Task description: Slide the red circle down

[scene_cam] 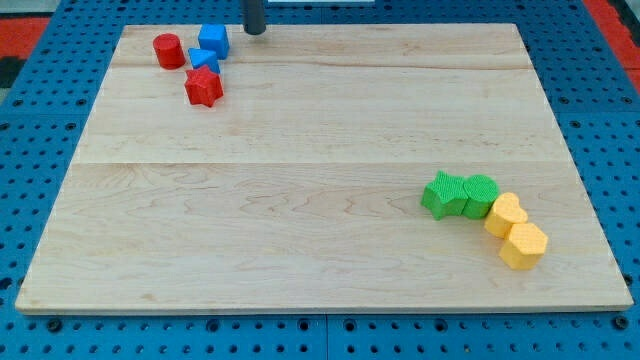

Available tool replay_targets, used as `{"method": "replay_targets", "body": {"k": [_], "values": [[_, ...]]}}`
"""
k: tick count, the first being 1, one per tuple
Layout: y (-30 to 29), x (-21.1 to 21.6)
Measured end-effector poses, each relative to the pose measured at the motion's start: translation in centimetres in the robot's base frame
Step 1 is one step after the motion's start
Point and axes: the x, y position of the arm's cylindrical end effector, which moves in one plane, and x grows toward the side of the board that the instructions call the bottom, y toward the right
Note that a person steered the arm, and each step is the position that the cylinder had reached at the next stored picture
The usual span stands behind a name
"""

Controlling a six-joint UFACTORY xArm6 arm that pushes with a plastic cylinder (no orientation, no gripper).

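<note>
The red circle [168, 50] is a short red cylinder standing near the top left corner of the wooden board [320, 230]. To its right is a blue cube [213, 40], with a second small blue block [203, 61] just below it. A red star-shaped block [203, 87] lies below those, touching the small blue block. My tip [255, 30] is at the view's top edge, to the right of the blue cube and apart from it, well to the right of the red circle.
At the lower right, a green star-shaped block [442, 194], a green round block [480, 195], a yellow heart-like block [505, 214] and a yellow hexagon-like block [524, 245] lie in a touching chain. A blue pegboard [40, 180] surrounds the board.
</note>
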Motion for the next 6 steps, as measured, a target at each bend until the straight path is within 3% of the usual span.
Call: {"method": "replay_targets", "body": {"k": [1,5,6], "values": [[-0.3,0.0],[-12.9,0.2],[-12.6,1.7]]}}
